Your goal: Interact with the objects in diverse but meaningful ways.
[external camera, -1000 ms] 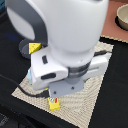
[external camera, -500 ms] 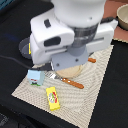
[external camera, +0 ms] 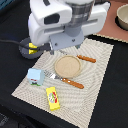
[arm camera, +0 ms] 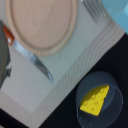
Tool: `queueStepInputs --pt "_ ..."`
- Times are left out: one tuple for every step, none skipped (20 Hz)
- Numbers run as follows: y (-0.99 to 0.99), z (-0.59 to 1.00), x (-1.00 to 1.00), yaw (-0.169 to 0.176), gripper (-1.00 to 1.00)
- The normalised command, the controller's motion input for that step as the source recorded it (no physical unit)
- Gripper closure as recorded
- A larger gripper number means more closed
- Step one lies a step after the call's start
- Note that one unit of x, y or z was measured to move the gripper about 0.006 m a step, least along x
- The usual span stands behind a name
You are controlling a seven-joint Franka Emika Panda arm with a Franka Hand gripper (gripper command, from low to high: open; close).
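Note:
A holed yellow cheese wedge [external camera: 33,46] [arm camera: 95,99] lies in a dark grey frying pan [external camera: 25,50] [arm camera: 112,112] just off the striped placemat [external camera: 95,85]. On the mat, a white-blue milk carton [external camera: 34,76] stands upright and a yellow rectangular box [external camera: 53,97] lies flat. My gripper [external camera: 65,48] hangs beneath the white arm, above the mat's far edge between the pan and a round wooden plate [external camera: 67,66] [arm camera: 42,22]. Its fingers are too blurred to read, and nothing shows in them.
An orange-handled knife [external camera: 86,58] lies beyond the plate and an orange-handled fork [external camera: 69,80] in front of it. A pale bowl [external camera: 122,16] sits at the exterior view's upper right. The table [external camera: 112,107] around the mat is black.
The arm has risen and drawn back from over the mat's middle toward the pan side, uncovering the plate, fork, carton and yellow box.

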Motion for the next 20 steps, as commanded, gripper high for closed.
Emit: queueStepInputs --pt "0.63 -0.01 -0.84 0.000 -1.00" --pt "0.59 -0.03 -0.85 0.000 -1.00" --pt "0.56 -0.06 -0.84 0.000 -1.00" --pt "0.53 -0.09 -0.84 0.000 -1.00" --pt "0.53 -0.12 -0.89 0.000 -1.00" --pt "0.52 -0.16 -0.90 0.000 -1.00" --pt "0.54 -0.18 -0.90 0.000 -1.00" --pt "0.51 -0.23 -0.92 0.000 -1.00" --pt "0.43 -0.31 -0.94 0.000 -1.00" --pt "0.33 -0.37 -0.94 0.000 -1.00" --pt "0.30 -0.39 -0.94 0.000 -1.00" --pt "0.28 -0.39 -0.94 0.000 -1.00" --pt "0.28 -0.40 -0.94 0.000 -1.00" --pt "0.26 -0.42 -0.94 0.000 -1.00" --pt "0.26 -0.43 -0.94 0.000 -1.00" --pt "0.25 -0.45 -0.94 0.000 -1.00" --pt "0.22 -0.48 -0.95 0.000 -1.00" --pt "0.22 -0.47 -0.94 0.000 -1.00" --pt "0.24 -0.40 -0.91 0.000 -1.00" --pt "0.27 -0.35 -0.80 0.000 -1.00"
